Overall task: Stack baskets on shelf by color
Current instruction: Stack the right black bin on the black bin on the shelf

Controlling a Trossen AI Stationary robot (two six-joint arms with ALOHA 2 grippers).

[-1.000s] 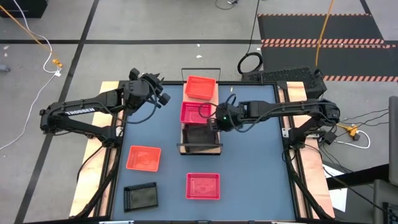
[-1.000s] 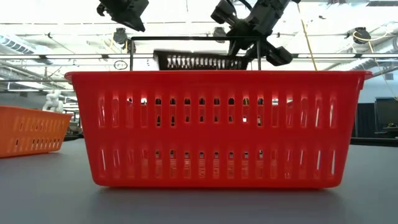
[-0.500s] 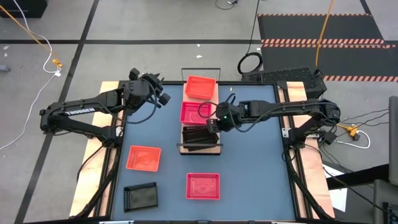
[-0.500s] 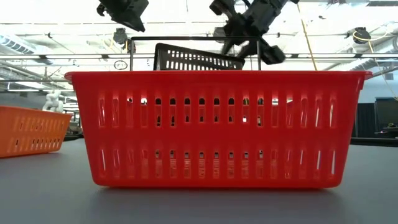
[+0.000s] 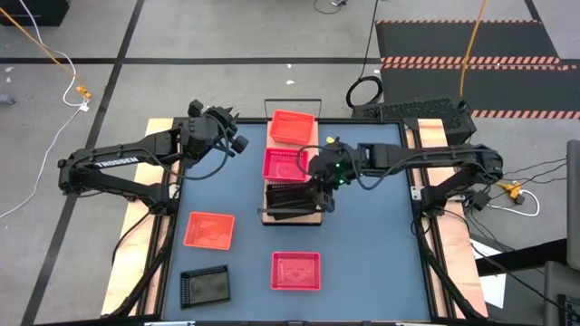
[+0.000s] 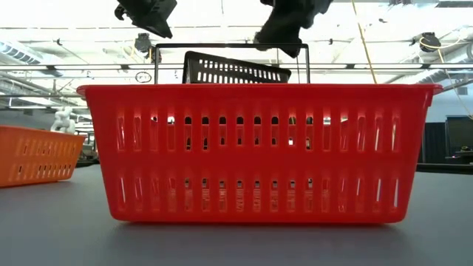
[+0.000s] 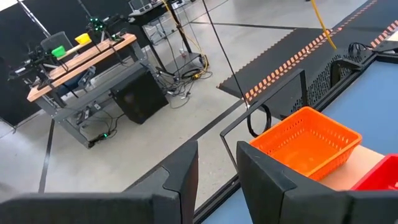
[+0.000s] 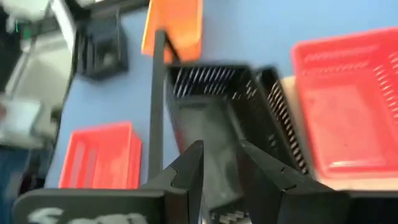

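Black basket (image 5: 292,200): lies at the near end of the shelf (image 5: 317,216), tilted, one end riding higher than the other, apparently sitting askew in a second black basket beneath it.
Material, judged: thin moulded plastic with slotted walls; light, fairly stiff at the rim, flexible in the side walls, smooth enough to slip.
Hold, judged: the rim of a short wall, one finger inside and one outside; the slotted sides would bend under a pinch.
Right gripper (image 5: 323,186): above the tilted basket's right edge; fingers narrowly apart with nothing between them in its wrist view.
Left gripper (image 5: 237,143): waits over the table's far left, fingers slightly apart, empty.
Shelf contents: pink-red basket (image 5: 287,164) in the middle, orange-red basket (image 5: 292,128) at the far end.
Loose baskets: orange basket (image 5: 209,229), red basket (image 5: 296,271) and another black basket (image 5: 206,288) on the blue tabletop (image 5: 372,244).
Risk, judged: tilted basket may slide rather than nest.
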